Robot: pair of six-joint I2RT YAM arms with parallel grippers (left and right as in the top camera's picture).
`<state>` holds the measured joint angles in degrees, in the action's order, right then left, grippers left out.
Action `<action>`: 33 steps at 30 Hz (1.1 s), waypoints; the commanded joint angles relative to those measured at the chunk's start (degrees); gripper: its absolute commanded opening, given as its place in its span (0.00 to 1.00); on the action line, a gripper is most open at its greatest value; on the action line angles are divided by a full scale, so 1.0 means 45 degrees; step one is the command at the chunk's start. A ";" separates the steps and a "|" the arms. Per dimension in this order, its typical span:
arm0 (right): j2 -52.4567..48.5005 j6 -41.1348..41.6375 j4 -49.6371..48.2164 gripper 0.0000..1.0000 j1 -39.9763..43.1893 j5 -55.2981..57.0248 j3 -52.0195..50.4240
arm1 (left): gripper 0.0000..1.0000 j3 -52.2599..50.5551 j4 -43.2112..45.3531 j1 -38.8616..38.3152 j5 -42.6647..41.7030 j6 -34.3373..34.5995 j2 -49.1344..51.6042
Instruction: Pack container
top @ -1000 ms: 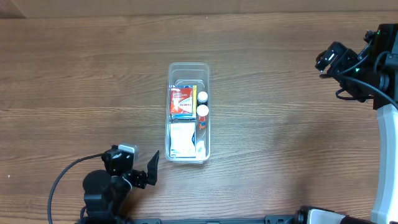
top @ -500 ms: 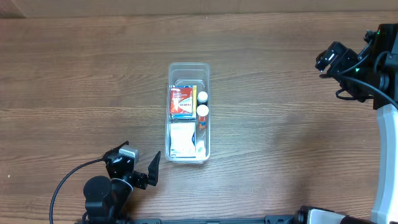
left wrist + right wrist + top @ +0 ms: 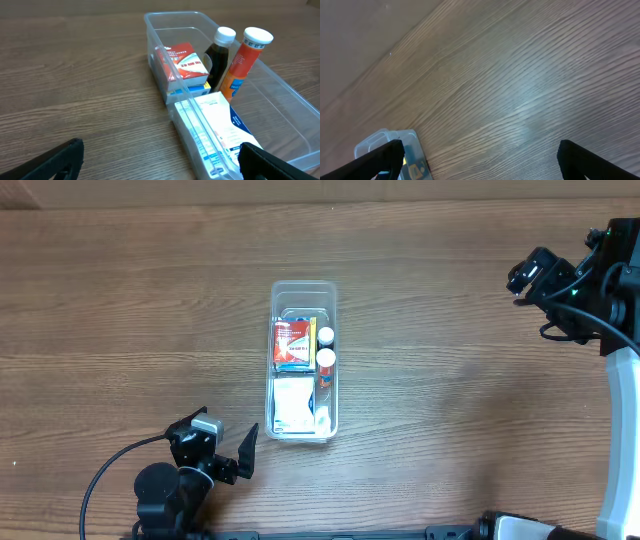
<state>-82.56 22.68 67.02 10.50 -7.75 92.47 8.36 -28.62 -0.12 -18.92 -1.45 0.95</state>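
Note:
The clear plastic container (image 3: 303,290) stands mid-table, long side running front to back. It holds a red and white box (image 3: 291,343), two white-capped bottles (image 3: 326,358) and a white packet (image 3: 294,406). The left wrist view shows the container (image 3: 165,22), the red box (image 3: 184,62), a dark bottle (image 3: 218,57), an orange tube (image 3: 243,62) and a white packet (image 3: 215,125). My left gripper (image 3: 232,459) is open and empty, just front-left of the container. My right gripper (image 3: 528,277) is open and empty at the far right, well away; its wrist view catches the container's corner (image 3: 385,142).
Bare wooden tabletop surrounds the container on all sides. The left arm's black cable (image 3: 105,470) loops over the table at the front left. The right arm's white link (image 3: 625,430) runs along the right edge.
The left gripper drew back slightly toward the front edge between one second and half a second ago, and has held still since. The right arm has not moved.

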 commanded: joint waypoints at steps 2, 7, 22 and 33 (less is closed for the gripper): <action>0.0078 -0.0039 -0.0058 1.00 0.0019 -0.0112 0.0029 | 1.00 -0.0087 0.0083 0.0083 -0.0228 0.0034 -0.0160; 0.0078 -0.0039 -0.0058 1.00 0.0019 -0.0112 0.0029 | 1.00 -0.0087 0.0083 0.0083 -0.0228 0.0039 -0.0160; 0.2477 -0.0918 0.0534 1.00 -0.1632 0.2569 -0.0495 | 1.00 -0.0087 0.0083 0.0083 -0.0228 0.0039 -0.0160; 1.0253 -0.2963 -0.6149 1.00 -0.2079 0.3371 -0.9049 | 1.00 -0.0087 0.0083 0.0083 -0.0228 0.0039 -0.0160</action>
<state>-43.62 12.10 41.98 -0.25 5.58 63.31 8.12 -28.45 -0.12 -19.11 -1.48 0.86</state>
